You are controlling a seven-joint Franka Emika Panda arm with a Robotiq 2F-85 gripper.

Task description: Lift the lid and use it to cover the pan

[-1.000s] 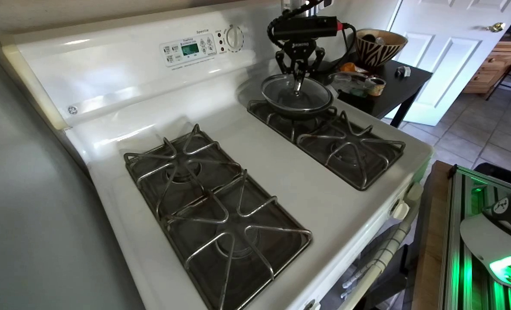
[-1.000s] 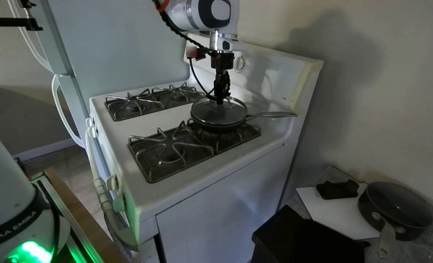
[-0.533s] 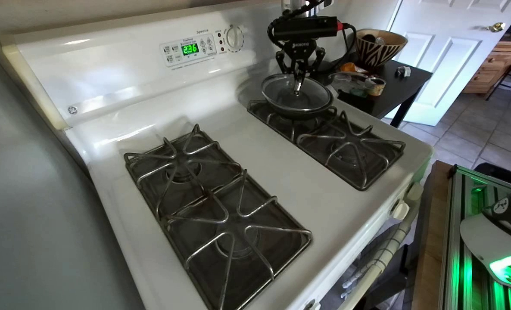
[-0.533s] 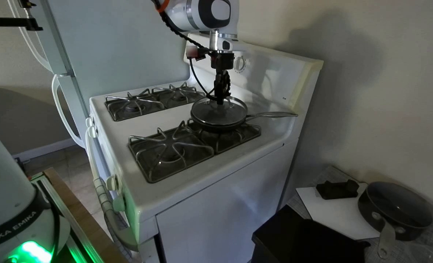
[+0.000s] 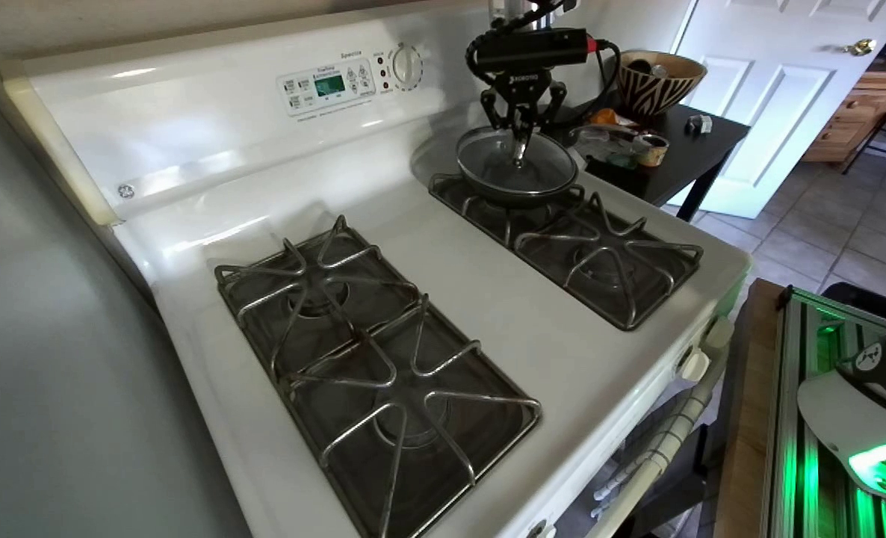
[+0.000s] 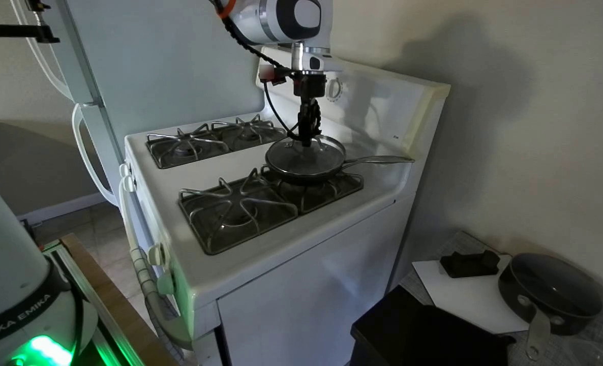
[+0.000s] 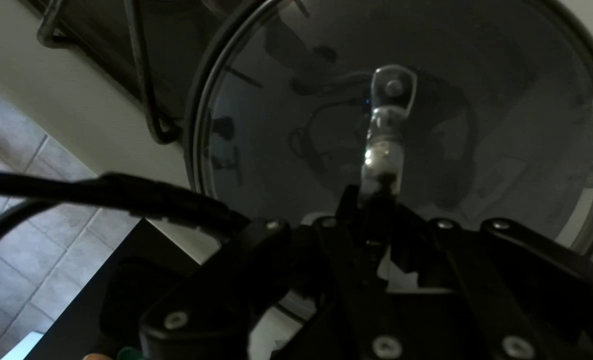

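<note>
The clear glass lid [image 5: 484, 161] with a metal rim lies over the dark frying pan [image 5: 518, 200] on a back burner. In an exterior view the lid [image 6: 294, 158] also covers the pan [image 6: 383, 159], whose long handle points to the wall. I cannot tell whether the rim sits flush all round. My gripper [image 5: 522, 125] points straight down above the lid's middle, as it also does in an exterior view [image 6: 306, 140]. In the wrist view the gripper [image 7: 374, 215] is closed around the metal strap handle [image 7: 386, 135] of the lid [image 7: 506, 95]. The fingers hide the handle's near end.
Black burner grates [image 5: 607, 258] stand in front of the pan and across the white stovetop [image 5: 480, 299]. The stove's back panel [image 5: 234, 104] rises close behind. A black side table [image 5: 712, 138] holds a patterned bowl [image 5: 660, 82]. A saucepan [image 6: 550, 295] stands lower at the side.
My gripper and the lid have shifted very slightly, a little to the right in an exterior view. The pan has not visibly moved. The handle stays between the fingers.
</note>
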